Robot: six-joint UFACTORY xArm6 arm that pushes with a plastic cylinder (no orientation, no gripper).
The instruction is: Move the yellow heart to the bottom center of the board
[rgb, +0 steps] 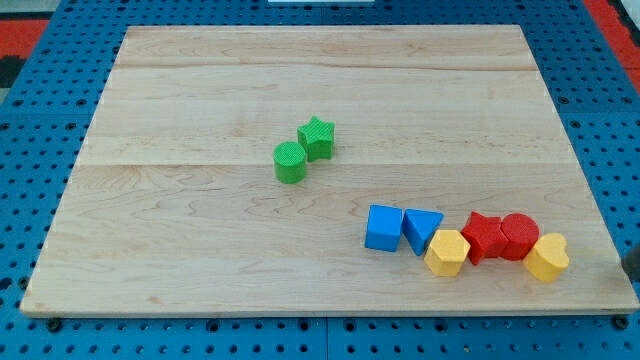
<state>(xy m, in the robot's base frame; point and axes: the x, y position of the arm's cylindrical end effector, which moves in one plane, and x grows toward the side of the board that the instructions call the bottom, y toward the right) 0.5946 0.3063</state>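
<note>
The yellow heart [547, 257] lies near the board's bottom right corner, at the right end of a row of blocks. It touches a red cylinder [519, 236] on its upper left. A dark sliver at the view's right edge looks like my tip [631, 274]. It stands a little to the right of the heart, off the board's edge and apart from the heart. The rest of the rod is out of view.
The row runs left from the heart: a red cylinder, a red star-like block [484, 237], a yellow hexagon [446, 252], a blue triangle [421, 230] and a blue cube [383, 227]. A green star [317, 138] and a green cylinder [290, 161] sit near the centre of the wooden board [200, 270].
</note>
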